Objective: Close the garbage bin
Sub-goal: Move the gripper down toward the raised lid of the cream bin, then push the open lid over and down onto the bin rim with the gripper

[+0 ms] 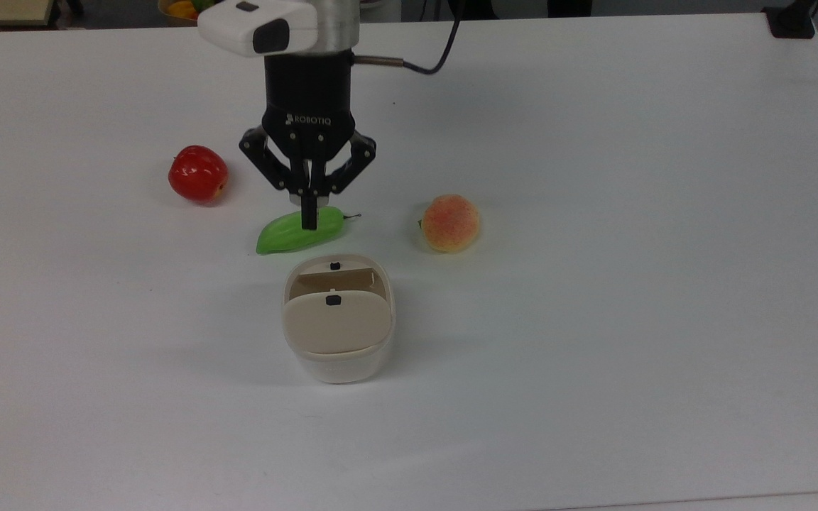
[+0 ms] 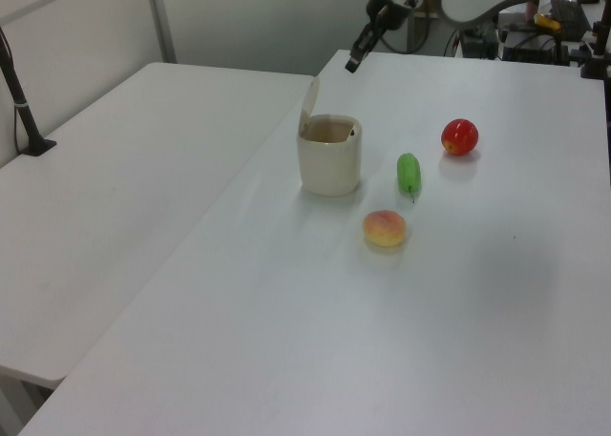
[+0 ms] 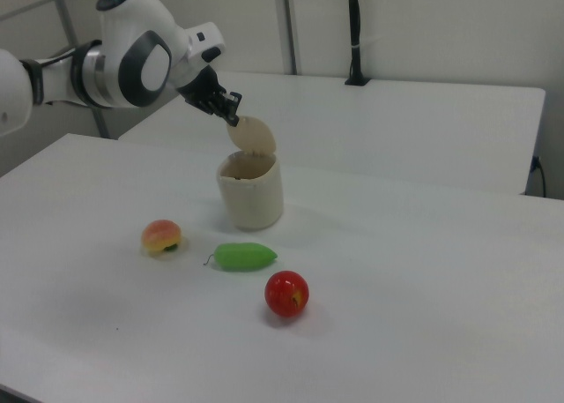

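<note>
Counting what sits on the white table (image 1: pixel 593 142), I find one small cream-white plastic garbage bin (image 1: pixel 338 355) (image 2: pixel 329 164) (image 3: pixel 251 196), one glossy red apple (image 1: pixel 198 174) (image 2: pixel 459 136) (image 3: pixel 286 294), one green elongated fruit with a thin stem (image 1: pixel 288 234) (image 2: pixel 409 174) (image 3: pixel 245 257), and one fuzzy orange-pink peach (image 1: pixel 450 223) (image 2: pixel 385 228) (image 3: pixel 161 236). My single black two-finger gripper (image 1: pixel 308 216) (image 2: pixel 351 65) (image 3: pixel 232 116) has its jaws pressed together into one narrow tip, holding nothing.

From the jaws, the bin stands just below and slightly ahead; in the right view the tip hangs right beside the upper edge of the raised lid, though I cannot tell whether they touch. In the top view the green fruit lies under the tip, the apple well off to the top view's left of the jaws, and the peach off to the top view's right.

The bin is a rounded-square tub with pale walls. Its beige hinged lid (image 1: pixel 336 323) (image 2: pixel 309 100) (image 3: pixel 251 135) stands up, open, showing a brownish inside. One small black button (image 1: pixel 333 300) sits on the lid and a second black spot (image 1: pixel 335 266) on the rim opposite.
</note>
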`<state>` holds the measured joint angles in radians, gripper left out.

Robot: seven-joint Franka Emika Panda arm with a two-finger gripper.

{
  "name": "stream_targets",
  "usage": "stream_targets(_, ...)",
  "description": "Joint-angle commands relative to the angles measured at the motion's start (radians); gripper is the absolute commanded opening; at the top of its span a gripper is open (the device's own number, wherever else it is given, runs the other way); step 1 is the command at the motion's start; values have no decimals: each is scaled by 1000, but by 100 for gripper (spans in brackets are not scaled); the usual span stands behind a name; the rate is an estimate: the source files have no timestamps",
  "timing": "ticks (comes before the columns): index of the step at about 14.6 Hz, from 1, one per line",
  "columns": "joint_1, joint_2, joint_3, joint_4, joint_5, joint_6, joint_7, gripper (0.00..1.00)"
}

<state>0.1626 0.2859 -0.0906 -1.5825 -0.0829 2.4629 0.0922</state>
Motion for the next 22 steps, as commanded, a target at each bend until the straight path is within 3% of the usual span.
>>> stream_targets(1, 15, 68, -17, 33, 18, 180, 37, 0)
stream_targets(7, 14, 134, -17, 35, 12, 433, 72, 0)
stream_targets(14, 14, 188, -14, 33, 17, 502, 70, 0)
stream_targets(17, 18, 162, -14, 16, 15, 447, 66, 0)
stream_targets(22, 18, 128, -14, 21, 0, 161, 41, 0)
